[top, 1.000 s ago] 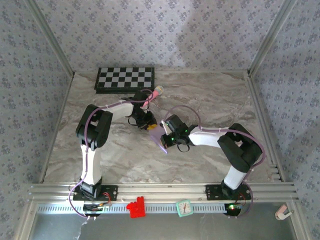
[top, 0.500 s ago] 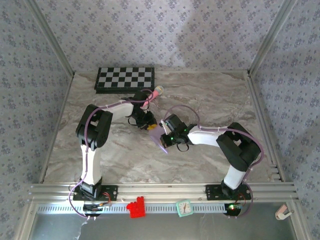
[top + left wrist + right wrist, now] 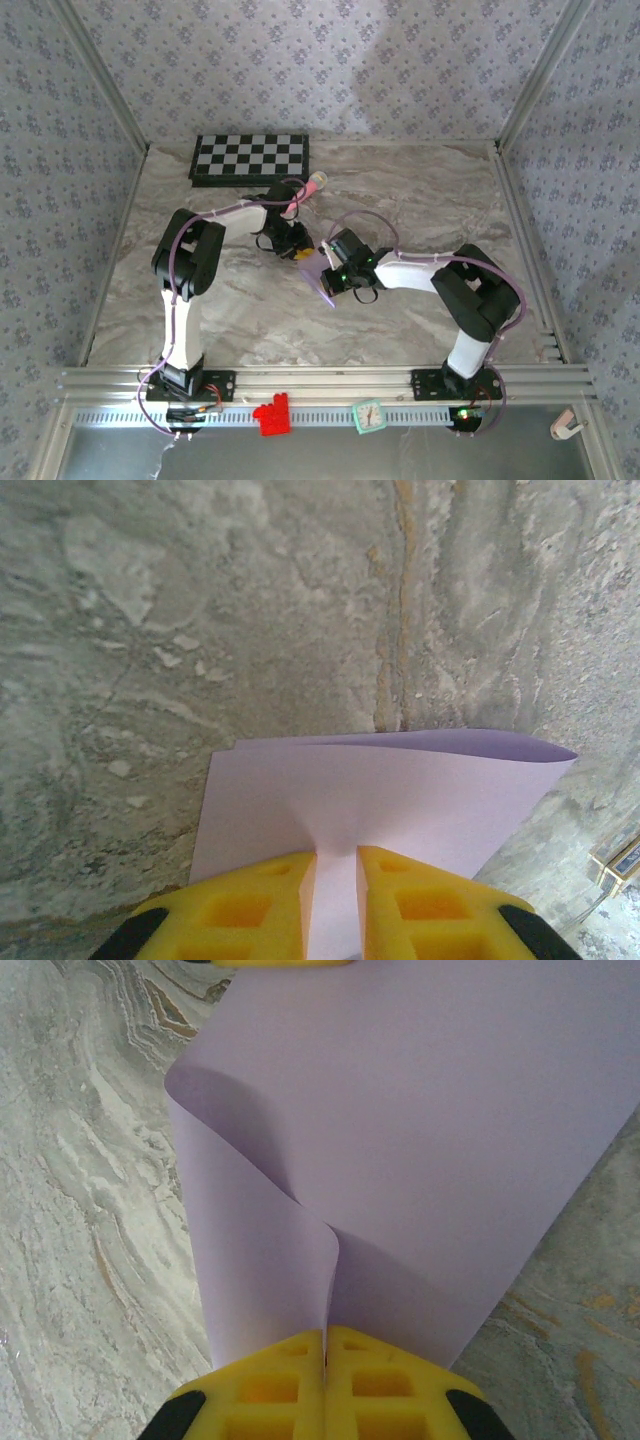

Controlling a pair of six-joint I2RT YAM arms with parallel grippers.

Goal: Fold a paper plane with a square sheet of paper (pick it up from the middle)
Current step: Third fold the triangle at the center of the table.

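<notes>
Checkered board, likely microphone, behind sheet

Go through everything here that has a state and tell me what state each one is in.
square sheet of paper: bent, one flap curled up, not yet a plane.
right end effector: shut on the sheet's edge.
left end effector: fingers slightly apart with the sheet between them; grip unclear.
checkered board: lying flat, untouched.
pink toy microphone: lying on its side.

No legible text or markings
</notes>
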